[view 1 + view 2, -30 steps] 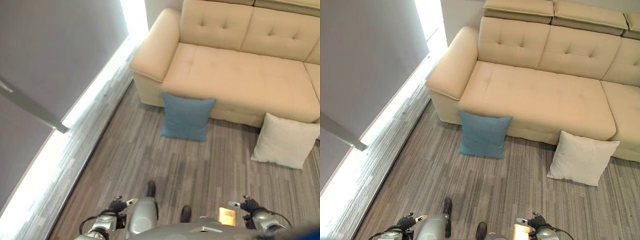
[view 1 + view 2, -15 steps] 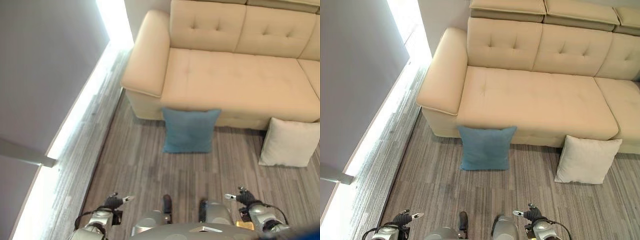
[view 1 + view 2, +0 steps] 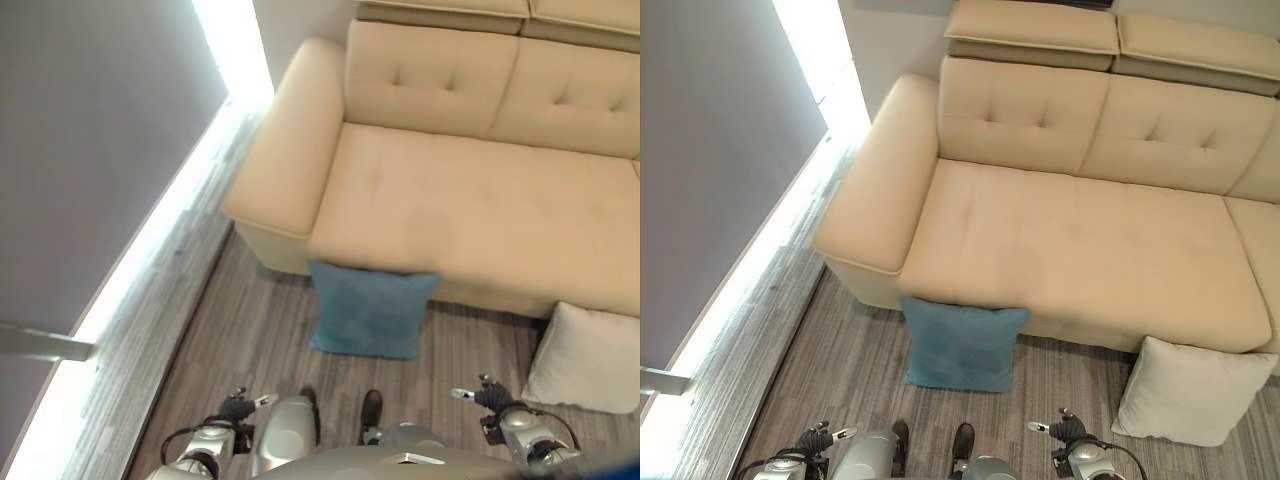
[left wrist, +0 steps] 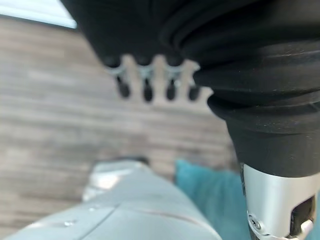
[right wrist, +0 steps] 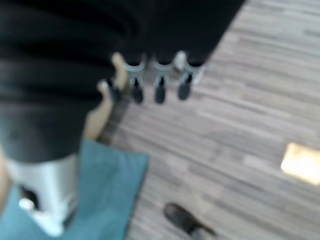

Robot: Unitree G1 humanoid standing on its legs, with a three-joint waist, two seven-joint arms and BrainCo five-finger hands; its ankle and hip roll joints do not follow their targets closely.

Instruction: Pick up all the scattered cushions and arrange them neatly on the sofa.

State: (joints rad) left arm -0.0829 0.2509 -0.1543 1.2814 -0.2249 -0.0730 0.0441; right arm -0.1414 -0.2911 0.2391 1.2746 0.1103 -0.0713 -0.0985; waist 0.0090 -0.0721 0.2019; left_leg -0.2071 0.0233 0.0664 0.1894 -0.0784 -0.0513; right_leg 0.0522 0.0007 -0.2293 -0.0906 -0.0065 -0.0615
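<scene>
A blue cushion (image 3: 372,310) stands on the floor, leaning against the front of the beige sofa (image 3: 470,200) below its left seat. A white cushion (image 3: 590,358) leans against the sofa front further right. My left hand (image 3: 240,405) and right hand (image 3: 490,395) hang low at the bottom edge, apart from both cushions. In each wrist view the fingers (image 4: 146,82) (image 5: 159,85) are straight and hold nothing. The blue cushion (image 4: 210,192) (image 5: 100,190) shows past both hands.
The sofa's left armrest (image 3: 290,150) is near a grey wall (image 3: 90,150) with a bright strip of light (image 3: 150,240) along its foot. A grey metal bar (image 3: 40,343) juts in at the lower left. Striped wood-look floor (image 3: 250,330) lies before the sofa.
The camera has moved nearer the sofa, so the sofa and both cushions appear larger and lower. The cushions have not moved. Both hands stay low and empty.
</scene>
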